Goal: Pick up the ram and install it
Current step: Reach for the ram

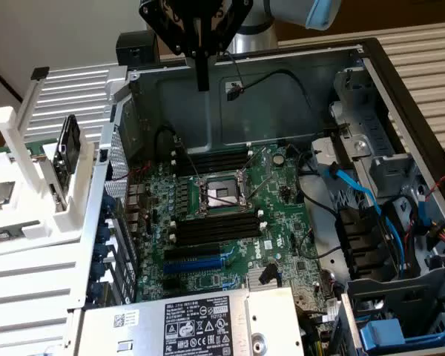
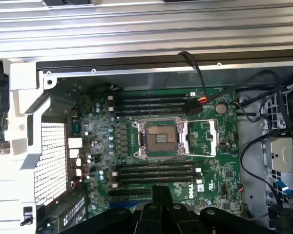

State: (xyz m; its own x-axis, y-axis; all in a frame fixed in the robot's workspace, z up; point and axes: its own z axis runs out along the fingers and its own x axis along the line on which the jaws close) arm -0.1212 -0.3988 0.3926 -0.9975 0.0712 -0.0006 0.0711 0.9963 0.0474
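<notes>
Pale ribbed panels flank an open computer case [image 1: 282,96] that lies on its side, with the green motherboard [image 1: 282,200] facing up inside it. At the exterior view's left a white rack [image 1: 30,245] stands just outside the case wall. The gripper [image 1: 202,83] hangs above the far wall of the case, high over the motherboard and touching nothing. Its fingers are pressed together into one narrow black bar, with nothing seen between them. Black memory slots [image 1: 215,231] run in rows on either side of the processor socket [image 1: 219,194] and look empty. In the rack a black-framed board [image 1: 67,152] stands on edge and a small silver-topped chip [image 1: 0,194] lies flat. Just beside the framed board, a dark-green strip behind a white post appears to be the ram [image 1: 35,152], mostly hidden
</notes>
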